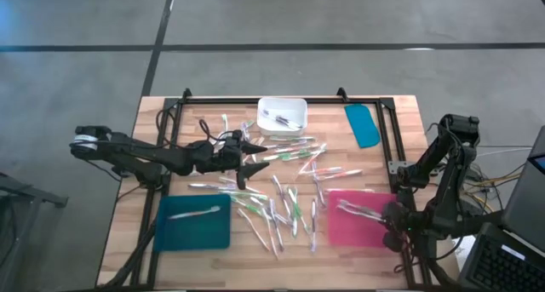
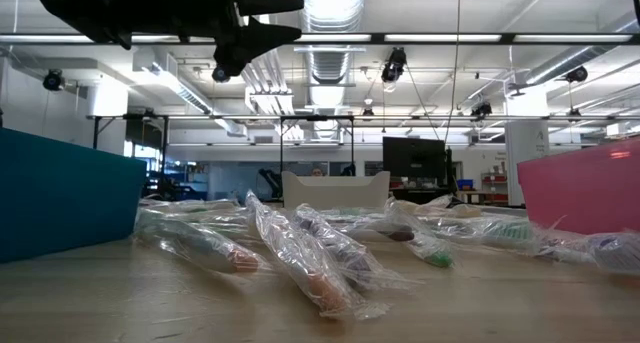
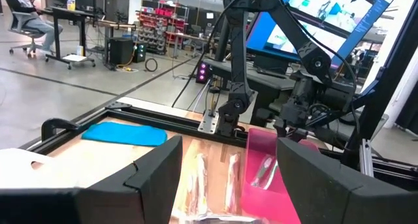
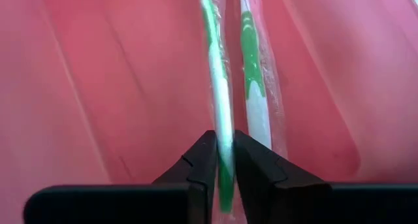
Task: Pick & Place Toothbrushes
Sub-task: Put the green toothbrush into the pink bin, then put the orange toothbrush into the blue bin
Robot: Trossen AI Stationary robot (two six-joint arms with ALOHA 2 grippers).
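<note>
Wrapped toothbrushes (image 1: pixel 281 198) lie scattered over the middle of the wooden table. One lies in the teal tray (image 1: pixel 193 228) at the near left. My right gripper (image 4: pixel 225 162) points steeply down into the pink tray (image 1: pixel 358 232) at the near right. It is shut on a green-and-white toothbrush (image 4: pixel 219 87), and a second toothbrush (image 4: pixel 255 87) lies right beside that one. My left gripper (image 1: pixel 260 151) hovers open and level above the pile's far side, touching nothing. It shows dark at the top of the low view (image 2: pixel 285 18). My right gripper pinches the wrapped toothbrush's green end (image 4: pixel 225 178) between its two fingertips. The fingers come slanting down from the table's right side, and the brush runs straight on from them. Its other end reaches out over the pink tray's floor (image 4: pixel 117 87). I cannot tell whether it rests there.
A small white bin (image 1: pixel 282 115) holding a few toothbrushes stands at the far middle. A teal lid (image 1: pixel 363 124) lies at the far right. A black frame (image 1: pixel 281 99) rims the table. The low view shows the pile (image 2: pixel 300 248) between the two trays' walls.
</note>
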